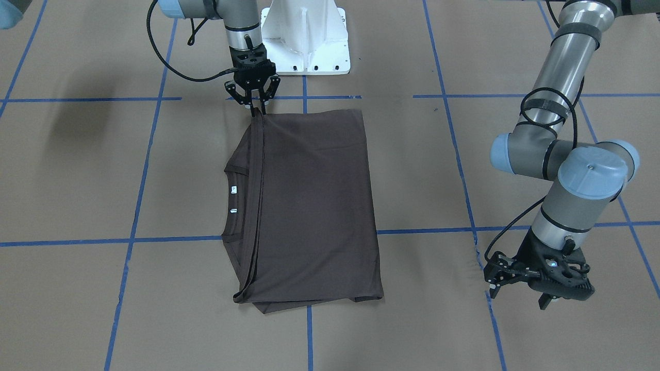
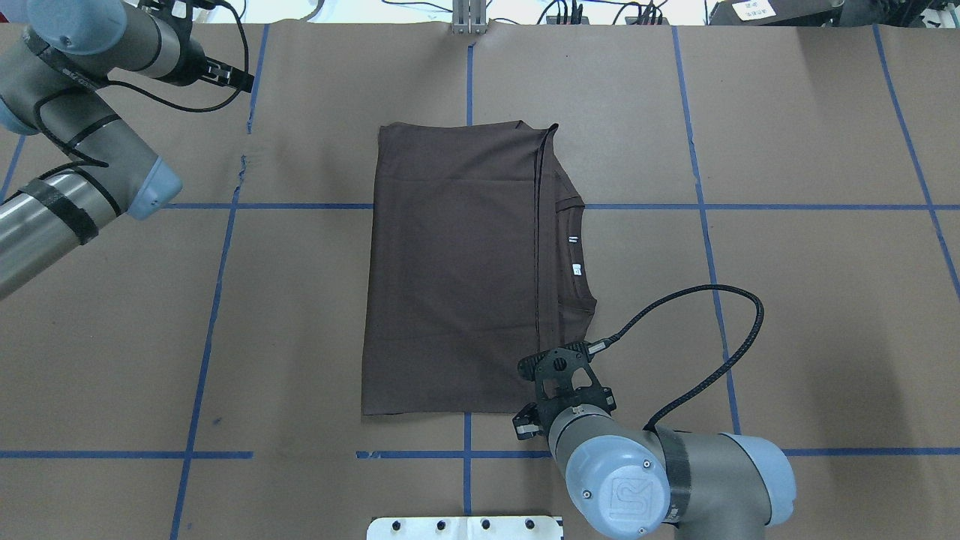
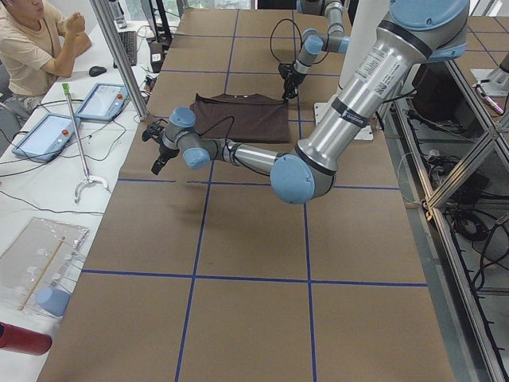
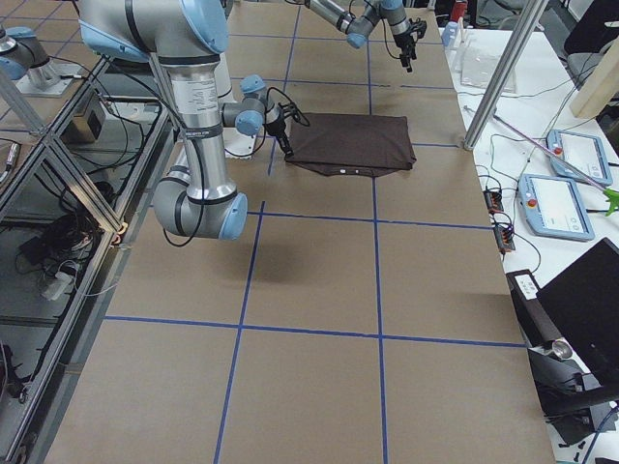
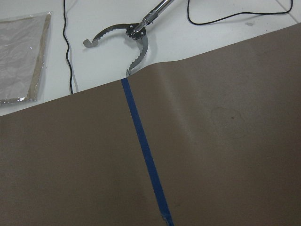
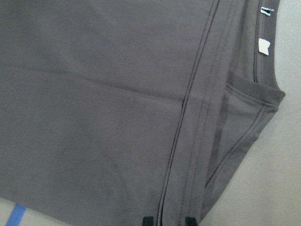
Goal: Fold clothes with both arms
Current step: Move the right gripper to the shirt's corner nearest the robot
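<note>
Right arm [image 2: 660, 472] points down, jaws closing on T-shirt [image 2: 450, 262] corner.

The folded T-shirt [image 2: 450, 270] fills the middle of the surface [image 2: 787, 150]. The right gripper [image 1: 253, 100], closing on its corner near the white pedestal [image 1: 307, 41], and that arm's looping black cable [image 2: 712, 287] crowd the robot-side edge. The left gripper [image 1: 536, 281] hangs, jaws apart, well off the T-shirt, with bare surface between them.
</note>
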